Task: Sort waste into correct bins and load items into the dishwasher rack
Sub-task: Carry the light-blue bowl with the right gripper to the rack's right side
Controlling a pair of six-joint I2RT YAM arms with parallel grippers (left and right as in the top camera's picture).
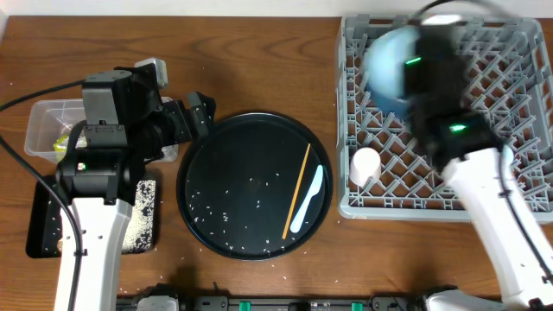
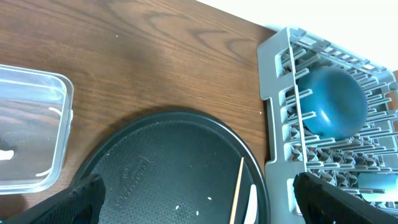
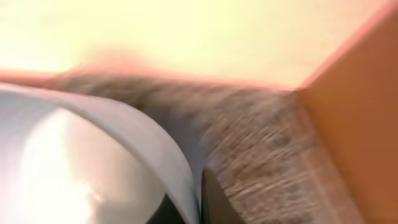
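My right gripper (image 1: pixel 422 67) is over the grey dishwasher rack (image 1: pixel 484 186), shut on the rim of the pale blue bowl (image 1: pixel 386 65). The right wrist view is blurred, but the bowl (image 3: pixel 93 155) rim sits pinched against a dark finger (image 3: pixel 214 202). In the left wrist view a blue bowl (image 2: pixel 333 102) rests in the rack (image 2: pixel 277 99). My left gripper (image 1: pixel 197 114) is open and empty above the round black tray's upper left edge, its fingertips (image 2: pixel 81 199) wide apart. A chopstick (image 1: pixel 298 190) and pale knife (image 1: pixel 308 200) lie on that tray among rice grains (image 1: pixel 216 207).
A small pale cup (image 1: pixel 365 164) lies in the rack's front left corner. The clear tub (image 1: pixel 39 121) at the left holds a yellow-green wrapper (image 1: pixel 62 142). Below it, the flat black tray (image 1: pixel 39 225) carries a white speckled heap (image 1: pixel 143 216). The round black tray (image 1: pixel 207 173) fills the middle.
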